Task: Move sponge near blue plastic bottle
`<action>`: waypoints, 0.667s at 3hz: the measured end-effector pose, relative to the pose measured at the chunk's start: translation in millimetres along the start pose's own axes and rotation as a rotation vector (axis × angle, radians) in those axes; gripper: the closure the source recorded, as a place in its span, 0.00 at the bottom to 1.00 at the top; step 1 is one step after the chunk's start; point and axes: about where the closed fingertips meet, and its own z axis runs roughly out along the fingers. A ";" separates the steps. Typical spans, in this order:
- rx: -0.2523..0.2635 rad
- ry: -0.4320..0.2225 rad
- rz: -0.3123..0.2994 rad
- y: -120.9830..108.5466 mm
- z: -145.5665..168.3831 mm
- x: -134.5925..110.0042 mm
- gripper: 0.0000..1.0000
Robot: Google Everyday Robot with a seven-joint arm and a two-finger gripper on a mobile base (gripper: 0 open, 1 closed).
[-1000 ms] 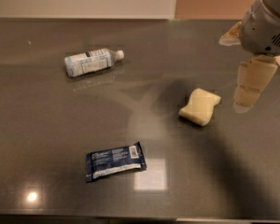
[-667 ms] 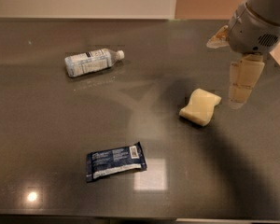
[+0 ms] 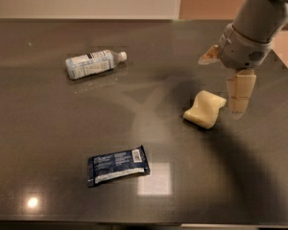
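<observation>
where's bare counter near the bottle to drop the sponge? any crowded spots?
Widest bare patch: the table middle, bordered by the blue plastic bottle, the sponge and the snack wrapper. Also bare: the strip behind the bottle to the far edge. Crowded only at right, where the open pincer hangs beside the sponge.

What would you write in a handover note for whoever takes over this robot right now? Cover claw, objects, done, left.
Claw: low beside the sponge's right edge, not lifting it.
Sponge: on the table, right of centre.
Blue plastic bottle: on its side, far left and back, well apart from the sponge.
Done: approach only.
Left: grasp sponge, carry it left, set it by the bottle.
</observation>
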 end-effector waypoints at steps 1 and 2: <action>-0.034 0.006 -0.055 3.6 24.8 1.8 0.00; -0.044 0.031 -0.087 7.0 43.9 8.8 0.00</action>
